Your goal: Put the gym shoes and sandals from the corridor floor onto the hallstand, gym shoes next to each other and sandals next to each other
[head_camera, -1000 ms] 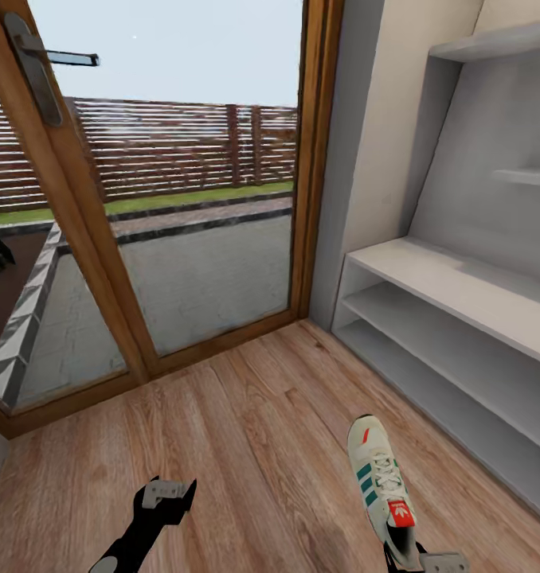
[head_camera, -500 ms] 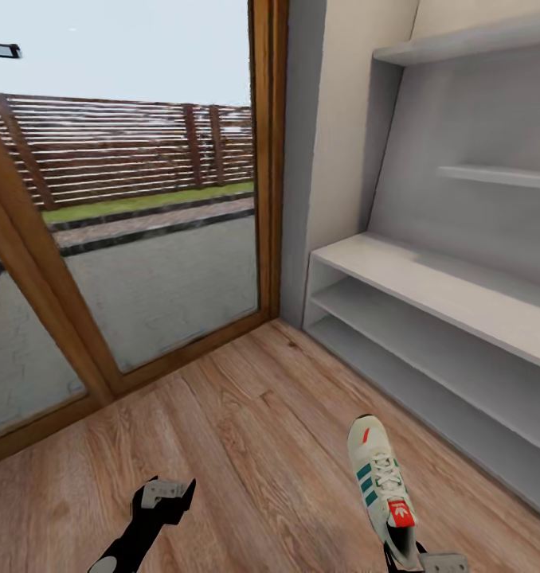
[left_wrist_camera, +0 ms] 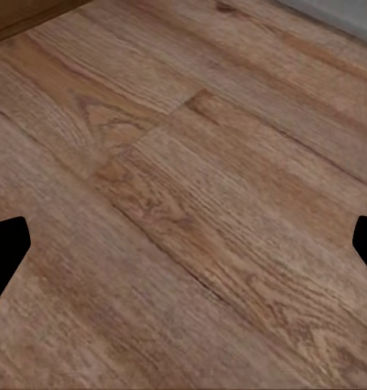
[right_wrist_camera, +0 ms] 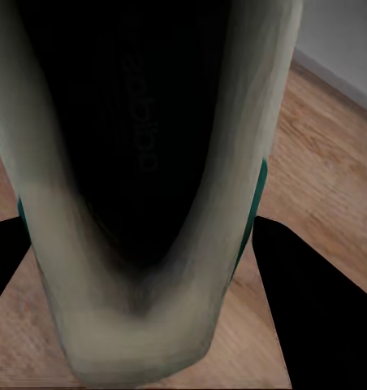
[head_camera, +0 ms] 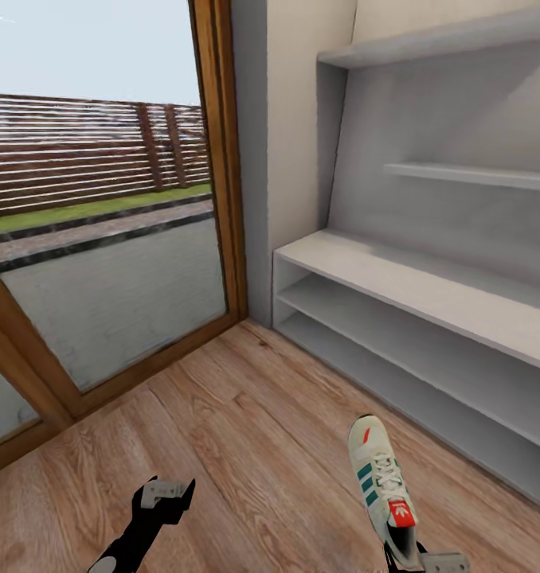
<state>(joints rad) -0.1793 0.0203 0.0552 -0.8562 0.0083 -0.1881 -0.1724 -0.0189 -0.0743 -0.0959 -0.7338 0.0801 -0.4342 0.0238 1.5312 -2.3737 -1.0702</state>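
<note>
A white gym shoe (head_camera: 379, 476) with green stripes and a red tongue label hangs over the corridor floor (head_camera: 254, 422), toe pointing away from me. My right gripper (head_camera: 405, 559) is shut on its heel. In the right wrist view the shoe (right_wrist_camera: 143, 162) shows its dark inside between the black fingers (right_wrist_camera: 313, 309). My left gripper (head_camera: 165, 497) is open over bare planks (left_wrist_camera: 183, 162), its fingertips (left_wrist_camera: 5, 252) far apart. The pale-grey hallstand (head_camera: 413, 285) stands ahead on the right, its shelves bare. The other gym shoe and the sandals are out of view.
A glass door with a wooden frame (head_camera: 221, 159) fills the left, looking onto paving and a slatted fence. A grey wall corner (head_camera: 258, 199) separates it from the hallstand. Staggered wall shelves (head_camera: 469, 175) hang above the bench. Wood floor lies between me and the rack.
The view has turned right: the door slid left and more of the hallstand has come into view. Both arms and the held shoe keep their places in the picture.
</note>
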